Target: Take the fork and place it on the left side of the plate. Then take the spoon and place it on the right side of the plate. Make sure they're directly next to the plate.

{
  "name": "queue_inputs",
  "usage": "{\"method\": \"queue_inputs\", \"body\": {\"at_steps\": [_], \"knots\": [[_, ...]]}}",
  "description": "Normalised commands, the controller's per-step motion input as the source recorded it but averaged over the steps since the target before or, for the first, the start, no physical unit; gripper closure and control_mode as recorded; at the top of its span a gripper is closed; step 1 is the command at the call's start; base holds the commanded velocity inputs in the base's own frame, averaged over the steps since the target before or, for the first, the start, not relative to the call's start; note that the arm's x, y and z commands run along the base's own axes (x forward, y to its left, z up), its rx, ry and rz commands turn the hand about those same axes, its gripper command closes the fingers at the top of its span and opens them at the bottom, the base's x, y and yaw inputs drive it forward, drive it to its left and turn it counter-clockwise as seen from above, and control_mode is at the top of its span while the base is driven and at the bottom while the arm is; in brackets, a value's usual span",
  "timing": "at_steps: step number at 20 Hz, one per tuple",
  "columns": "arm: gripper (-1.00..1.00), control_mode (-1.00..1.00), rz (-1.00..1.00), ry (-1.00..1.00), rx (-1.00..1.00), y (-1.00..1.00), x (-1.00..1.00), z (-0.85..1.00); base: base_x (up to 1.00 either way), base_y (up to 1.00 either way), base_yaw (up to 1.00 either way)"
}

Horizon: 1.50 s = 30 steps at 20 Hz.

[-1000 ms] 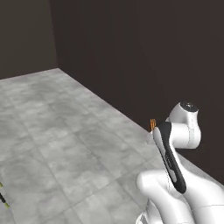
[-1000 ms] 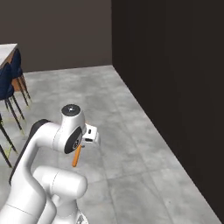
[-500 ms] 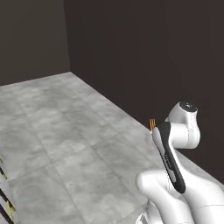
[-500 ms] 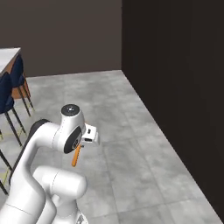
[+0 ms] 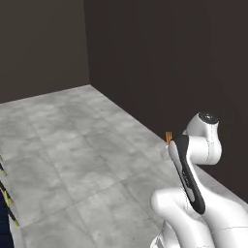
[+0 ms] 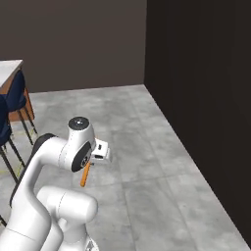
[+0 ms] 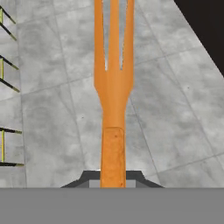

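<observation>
My gripper [image 7: 113, 177] is shut on the handle of the orange fork [image 7: 113, 87], whose tines point away from the hand over the grey floor. In the left base view the fork's tines [image 5: 169, 137] stick up just behind my folded arm. The right base view shows its handle [image 6: 85, 176] hanging down under the hand. The fork is carried in the air, close to the robot's body. The plate and the spoon are out of view.
Grey tiled floor [image 5: 72, 160] spreads ahead, bounded by a dark wall [image 6: 206, 73] on the right. A table [image 6: 9, 68] with blue chairs [image 6: 14, 95] stands at the left. Thin chair legs [image 7: 6, 65] show at the hand view's left edge.
The whole scene has shifted in both base views, so the base has moved; the chairs and table have come further into view. The arm and the held fork keep the same pose.
</observation>
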Motion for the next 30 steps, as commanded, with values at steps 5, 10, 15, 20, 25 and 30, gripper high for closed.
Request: {"method": "queue_inputs", "body": {"at_steps": [5,10,15,20,25,30], "knots": [[1.00,1.00,0.00,0.00,0.00,0.00,0.00,0.00,1.00,0.51,0.07],[1.00,1.00,0.00,0.00,0.00,0.00,0.00,0.00,1.00,0.46,0.08],[1.00,1.00,0.00,0.00,0.00,0.00,0.00,0.00,1.00,0.32,0.13],[1.00,1.00,0.00,0.00,0.00,0.00,0.00,0.00,1.00,0.29,0.15],[1.00,1.00,0.00,0.00,0.00,0.00,0.00,0.00,1.00,0.23,0.13],[1.00,1.00,0.00,0.00,0.00,0.00,0.00,0.00,1.00,0.24,0.13]]}}
